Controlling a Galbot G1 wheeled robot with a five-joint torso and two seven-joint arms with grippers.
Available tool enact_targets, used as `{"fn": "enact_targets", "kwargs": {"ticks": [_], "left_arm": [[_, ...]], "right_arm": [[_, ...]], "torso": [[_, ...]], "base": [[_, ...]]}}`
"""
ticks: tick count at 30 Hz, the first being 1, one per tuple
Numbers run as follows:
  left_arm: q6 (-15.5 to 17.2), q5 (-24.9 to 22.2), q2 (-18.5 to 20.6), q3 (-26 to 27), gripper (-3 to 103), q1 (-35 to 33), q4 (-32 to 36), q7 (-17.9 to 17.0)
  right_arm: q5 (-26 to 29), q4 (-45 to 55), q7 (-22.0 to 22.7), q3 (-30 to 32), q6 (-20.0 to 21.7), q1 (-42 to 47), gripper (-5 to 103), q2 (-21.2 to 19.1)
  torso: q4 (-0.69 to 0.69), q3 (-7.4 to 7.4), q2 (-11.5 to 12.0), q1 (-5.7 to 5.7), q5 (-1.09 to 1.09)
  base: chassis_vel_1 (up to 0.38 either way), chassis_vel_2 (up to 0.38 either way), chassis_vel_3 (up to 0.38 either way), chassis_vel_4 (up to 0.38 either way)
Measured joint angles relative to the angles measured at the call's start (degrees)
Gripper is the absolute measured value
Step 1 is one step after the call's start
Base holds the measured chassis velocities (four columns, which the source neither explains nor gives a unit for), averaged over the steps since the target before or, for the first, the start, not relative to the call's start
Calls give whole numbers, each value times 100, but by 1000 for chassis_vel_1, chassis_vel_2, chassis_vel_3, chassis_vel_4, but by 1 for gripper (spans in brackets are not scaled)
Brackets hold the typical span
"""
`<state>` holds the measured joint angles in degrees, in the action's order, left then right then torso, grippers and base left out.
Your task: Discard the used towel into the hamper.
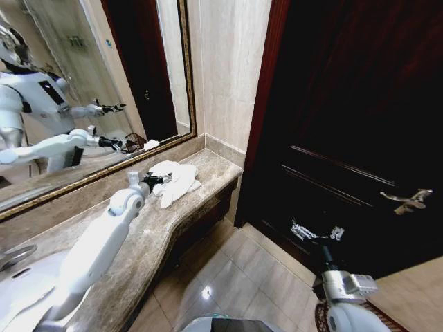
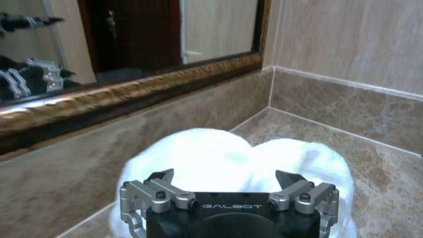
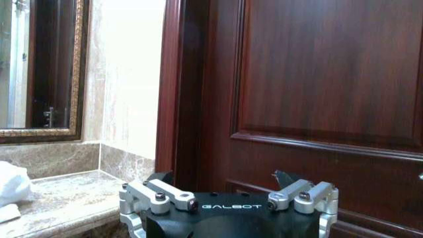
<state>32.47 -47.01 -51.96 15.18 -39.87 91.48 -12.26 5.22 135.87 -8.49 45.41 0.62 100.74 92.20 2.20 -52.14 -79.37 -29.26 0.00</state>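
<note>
Left gripper [image 2: 228, 184] hangs right over the crumpled white towel [image 1: 174, 180] near the counter's [image 1: 208, 173] far corner, jaws wide, so it looks lined up for a grab. Right gripper [image 1: 317, 234] just waits by the dark door [image 1: 346, 104], jaws also spread and empty.

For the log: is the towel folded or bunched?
Bunched: the towel lies in loose rounded lumps on the counter, with the open left pincer above it.
</note>
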Motion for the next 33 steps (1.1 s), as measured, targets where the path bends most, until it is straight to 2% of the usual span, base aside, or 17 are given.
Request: {"fn": "enact_targets", "kwargs": {"ticks": [5,13,22,28,29,31,33], "left_arm": [[78,-14,-265,-623,100,682,-689,-100],[27,206,-648,-1071,100,1159,-1547,-114],[-99,552,-853,-1150,100,1382,-2265,-94],[-232,616,-882,-1140,102,1390,-2451,-6],[-254,624,-891,-1128,99,1377,-2450,4],[-271,636,-895,-1123,99,1369,-2450,4],[-302,695,-900,-1107,91,1344,-2452,-10]], "right_arm": [[26,-66,7,31,-74,6,100,0],[46,-133,10,120,-196,45,100,-2],[113,-133,92,148,-199,63,100,-5],[130,-115,167,137,-197,81,100,-5],[130,-107,192,130,-196,83,100,-5],[130,-105,203,127,-195,83,100,-6],[125,-84,226,113,-185,83,100,-5]], "torso": [[-1,0,0,0,1],[0,0,0,0,1],[-1,1,0,0,0],[0,1,0,0,0],[0,1,0,0,1],[0,1,0,0,0],[0,1,0,0,0]], "base": [[0,0,0,0],[0,0,0,0],[0,0,0,0],[0,0,0,0],[0,0,0,0],[0,0,0,0],[0,0,0,0]]}}
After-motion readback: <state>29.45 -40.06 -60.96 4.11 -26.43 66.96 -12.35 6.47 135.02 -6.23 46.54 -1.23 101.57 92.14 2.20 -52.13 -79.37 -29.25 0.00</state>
